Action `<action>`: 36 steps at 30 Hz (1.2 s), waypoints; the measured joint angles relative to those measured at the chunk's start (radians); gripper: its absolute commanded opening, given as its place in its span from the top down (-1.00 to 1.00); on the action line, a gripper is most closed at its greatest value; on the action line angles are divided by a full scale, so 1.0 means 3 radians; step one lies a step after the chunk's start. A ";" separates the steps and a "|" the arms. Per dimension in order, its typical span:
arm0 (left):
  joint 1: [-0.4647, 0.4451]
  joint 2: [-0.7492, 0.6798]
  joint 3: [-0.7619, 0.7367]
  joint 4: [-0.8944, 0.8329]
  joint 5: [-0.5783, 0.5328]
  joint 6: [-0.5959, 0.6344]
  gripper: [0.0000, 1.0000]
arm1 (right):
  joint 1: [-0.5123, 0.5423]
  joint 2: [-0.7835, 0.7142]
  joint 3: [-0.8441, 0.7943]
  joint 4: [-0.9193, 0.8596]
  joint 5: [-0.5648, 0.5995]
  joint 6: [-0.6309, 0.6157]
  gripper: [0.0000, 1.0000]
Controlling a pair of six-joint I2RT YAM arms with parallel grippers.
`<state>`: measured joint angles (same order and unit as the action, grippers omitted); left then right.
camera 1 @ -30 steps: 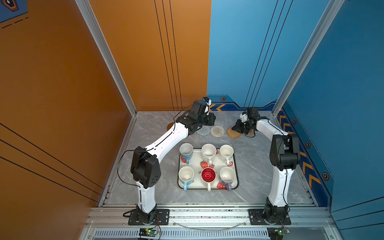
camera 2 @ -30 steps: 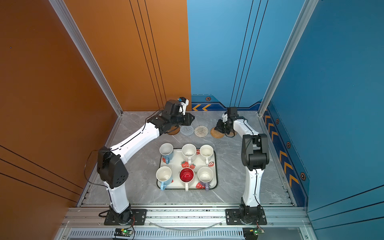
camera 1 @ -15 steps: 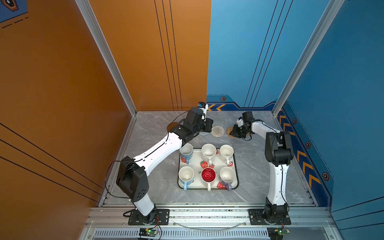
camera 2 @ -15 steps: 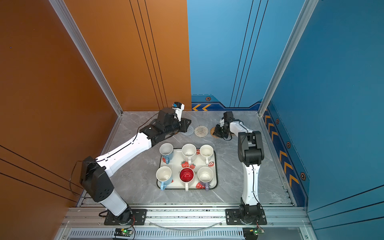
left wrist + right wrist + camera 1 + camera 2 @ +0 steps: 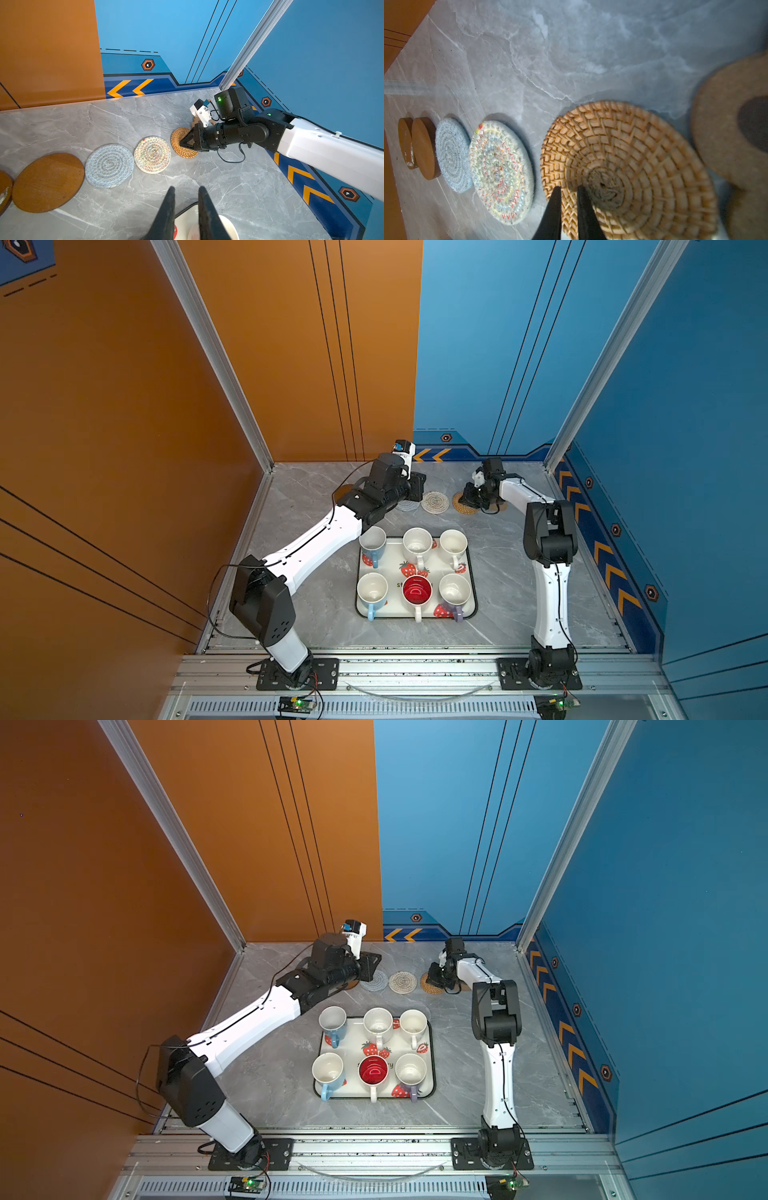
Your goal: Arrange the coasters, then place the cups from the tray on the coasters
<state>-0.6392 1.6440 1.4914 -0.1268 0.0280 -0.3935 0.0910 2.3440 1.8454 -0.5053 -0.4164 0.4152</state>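
Right gripper (image 5: 569, 187) — jaws narrow, empty — hangs over the tan coaster (image 5: 643, 145). Left gripper (image 5: 186, 187) (same narrow, empty jaws) hovers near the tray (image 5: 395, 615).

Grey marble tabletop (image 5: 328, 626) w/ pale veins is lying flat, filling the cell floor. Orange wall (image 5: 124, 406) is standing at left & back-left, blue wall (image 5: 478, 344) at back-right & right. Alu posts (image 5: 212, 348) are running up both back corners. Orange chevrons (image 5: 432, 455) & hexagon marks (image 5: 446, 438) are lining the dark-blue skirting. Alu rail (image 5: 415, 672) is running along the front edge; small board (image 5: 297, 702) w/ green LED is glowing below it.
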 measured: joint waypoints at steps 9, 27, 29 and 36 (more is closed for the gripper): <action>0.0000 -0.0052 -0.0004 -0.0011 -0.0047 0.0041 0.56 | -0.0001 0.0098 0.0169 -0.0037 -0.0008 0.0001 0.73; -0.0009 -0.0470 -0.0343 0.0006 -0.0109 0.0060 0.54 | 0.0276 -0.0387 0.0186 -0.0113 -0.0160 0.0003 0.76; -0.0009 -0.0509 -0.0376 0.0011 -0.0123 0.0080 0.53 | 0.0354 -0.0403 0.0197 -0.0111 -0.0187 0.0003 0.76; -0.0009 -0.0647 -0.0500 0.0013 -0.0210 0.0122 0.52 | 0.0502 -0.0240 0.0198 -0.0118 -0.0211 0.0015 0.77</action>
<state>-0.6418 1.4498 1.3415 -0.1230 -0.0349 -0.3569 0.2417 2.2719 1.9049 -0.5407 -0.4797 0.4198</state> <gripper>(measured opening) 0.241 0.117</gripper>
